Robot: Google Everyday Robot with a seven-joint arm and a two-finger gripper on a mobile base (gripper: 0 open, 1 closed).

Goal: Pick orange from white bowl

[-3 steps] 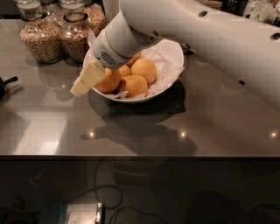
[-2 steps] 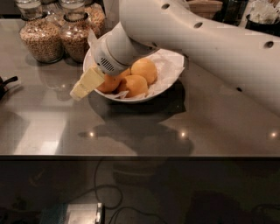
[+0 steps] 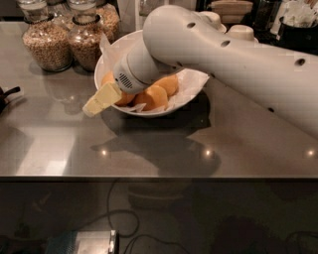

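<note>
The white bowl (image 3: 191, 94), lined with crinkled white paper, stands on the grey counter and holds several oranges. Two oranges (image 3: 156, 96) (image 3: 170, 83) show at its front right, and parts of others (image 3: 107, 78) show to the left beside the wrist. I cannot tell which is the largest, since the arm covers part of the bowl. My gripper (image 3: 99, 101) is cream-coloured. It reaches out over the bowl's front left rim and points down-left towards the counter. The white wrist (image 3: 131, 74) sits over the oranges.
Two glass jars of grain (image 3: 47, 42) (image 3: 87, 42) stand at the back left, close to the bowl. A dark object (image 3: 7, 94) lies at the left edge. Stacked bowls (image 3: 231, 10) and a dark container (image 3: 298, 30) stand at the back right. The counter's front edge (image 3: 159, 176) runs across the middle.
My arm's upper link has swung lower, covering more of the bowl. The gripper's tip stays at the bowl's front left rim, slightly lower.
</note>
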